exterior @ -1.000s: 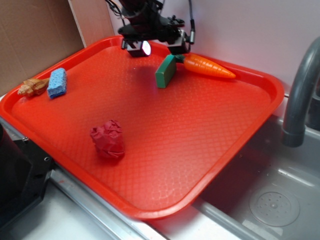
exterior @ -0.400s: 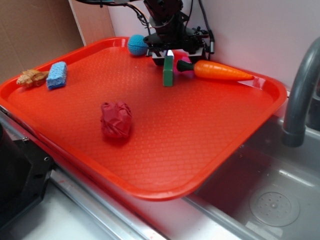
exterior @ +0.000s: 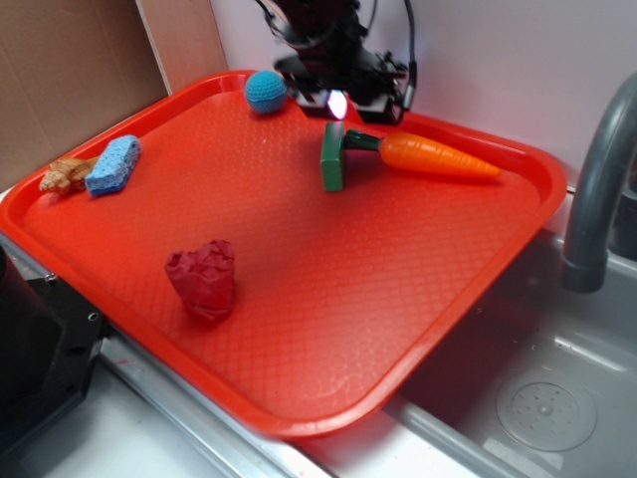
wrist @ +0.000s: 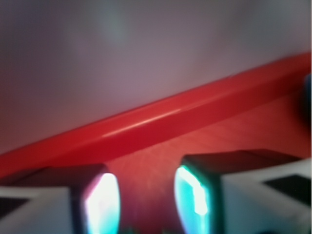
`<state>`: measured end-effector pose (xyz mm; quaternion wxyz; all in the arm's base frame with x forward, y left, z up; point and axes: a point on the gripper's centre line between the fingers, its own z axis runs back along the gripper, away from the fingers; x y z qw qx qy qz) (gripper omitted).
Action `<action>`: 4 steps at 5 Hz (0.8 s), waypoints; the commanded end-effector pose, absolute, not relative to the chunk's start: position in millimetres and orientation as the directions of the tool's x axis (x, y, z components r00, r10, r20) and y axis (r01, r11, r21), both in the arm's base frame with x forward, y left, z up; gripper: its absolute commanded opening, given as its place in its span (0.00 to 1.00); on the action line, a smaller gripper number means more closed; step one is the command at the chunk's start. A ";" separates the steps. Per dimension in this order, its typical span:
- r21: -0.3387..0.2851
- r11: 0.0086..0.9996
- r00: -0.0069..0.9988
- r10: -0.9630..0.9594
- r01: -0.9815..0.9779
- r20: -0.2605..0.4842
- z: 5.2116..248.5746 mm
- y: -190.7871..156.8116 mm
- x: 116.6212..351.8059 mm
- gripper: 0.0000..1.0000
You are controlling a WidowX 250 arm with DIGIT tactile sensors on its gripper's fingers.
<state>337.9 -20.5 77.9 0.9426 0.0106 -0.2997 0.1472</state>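
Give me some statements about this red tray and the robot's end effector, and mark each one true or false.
1. The end effector hovers close to the green block at the far side of the red tray. True.
2. The carrot lies in the sink. False: it lies on the tray, beside the green block.
3. A blue ball sits near the tray's far corner. True.
4. The end effector grips the crumpled red cloth. False: the cloth lies alone on the tray's near half, and the end effector is open and empty.
5. The blue sponge is stacked on the carrot. False: it lies by the tray's edge, next to a tan toy.
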 end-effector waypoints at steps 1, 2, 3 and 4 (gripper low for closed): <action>-0.053 0.979 0.716 0.182 -0.199 0.674 121.7 -29.6 325.0 1.00; -0.053 0.979 0.716 0.182 -0.199 0.674 121.7 -29.6 325.0 1.00; -0.053 0.979 0.716 0.182 -0.199 0.674 121.7 -29.6 325.0 1.00; -0.104 0.895 0.640 0.388 -0.434 0.663 106.6 -30.7 330.1 1.00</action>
